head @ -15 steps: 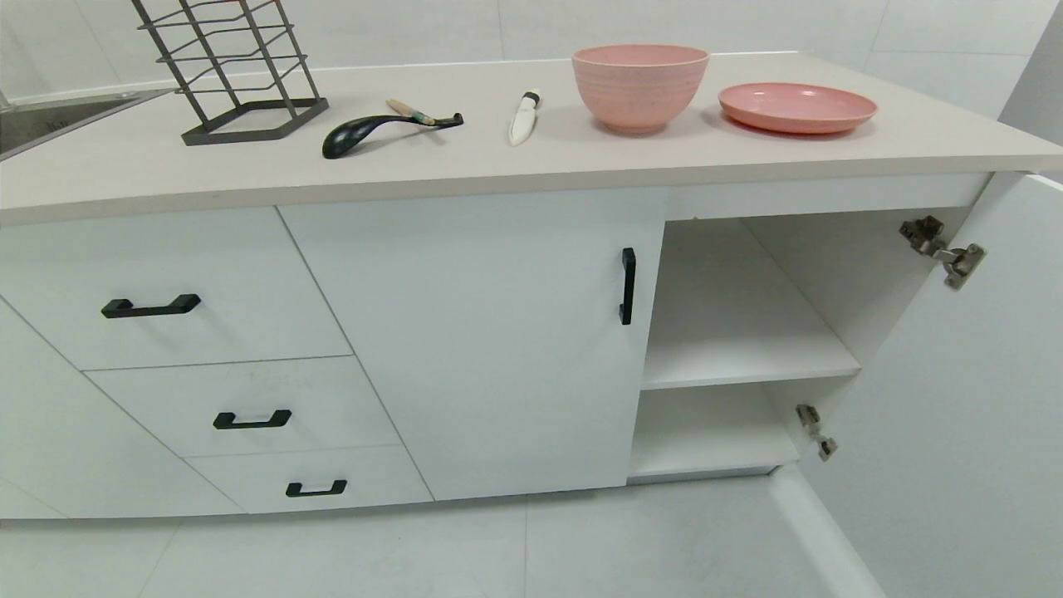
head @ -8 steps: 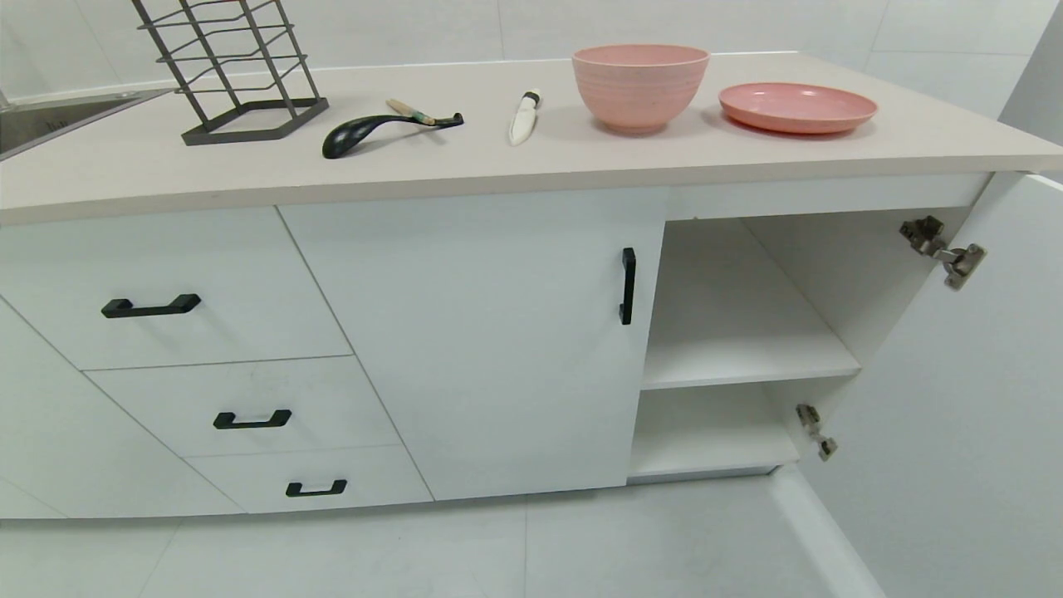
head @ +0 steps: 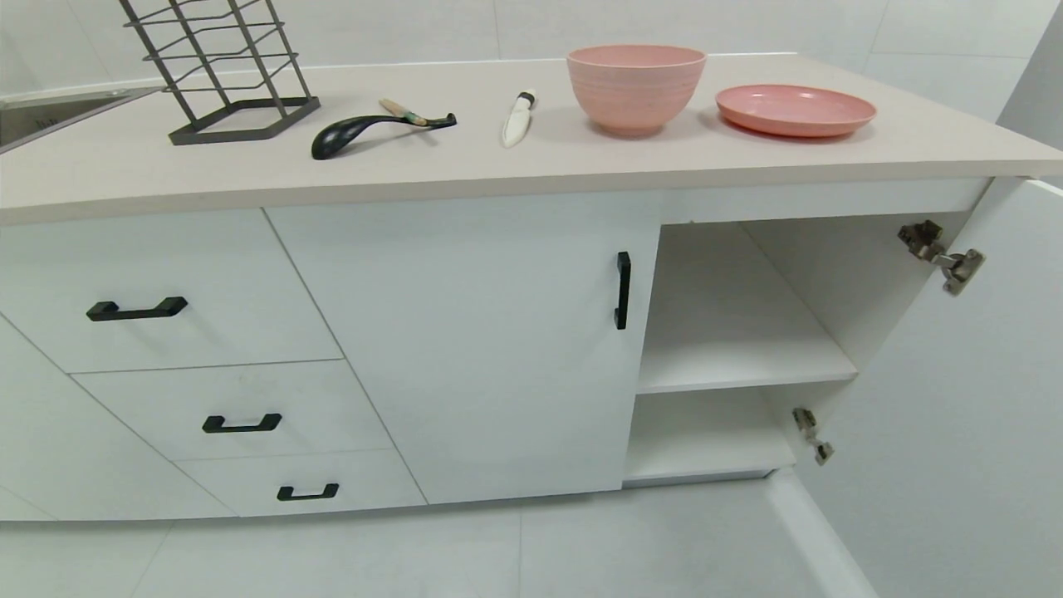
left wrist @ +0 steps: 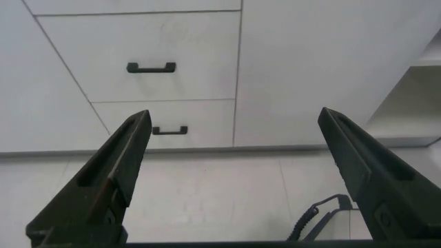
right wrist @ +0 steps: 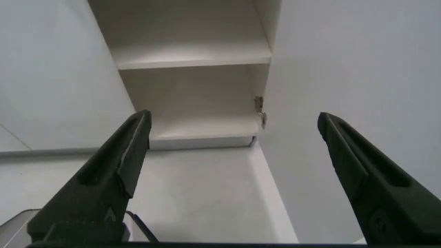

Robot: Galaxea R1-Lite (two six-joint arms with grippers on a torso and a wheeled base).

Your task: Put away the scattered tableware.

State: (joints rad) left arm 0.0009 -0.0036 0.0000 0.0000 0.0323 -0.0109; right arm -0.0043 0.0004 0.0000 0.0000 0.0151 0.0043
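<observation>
By my reading nothing is put away yet: the pink bowl (head: 636, 87), pink plate (head: 796, 110), black spoon (head: 365, 131) and white knife (head: 516, 121) all lie on the counter (head: 249, 170). The cupboard shelf (head: 739, 361) below waits behind its open door (head: 955, 399). The left gripper (left wrist: 234, 118) and right gripper (right wrist: 234, 118) hang low before the cabinet, both spread wide, holding nothing.

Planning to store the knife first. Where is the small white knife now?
In the head view, the small white knife lies on the beige countertop, between the black spoon to the left and the round pink bowl to the right.
</observation>
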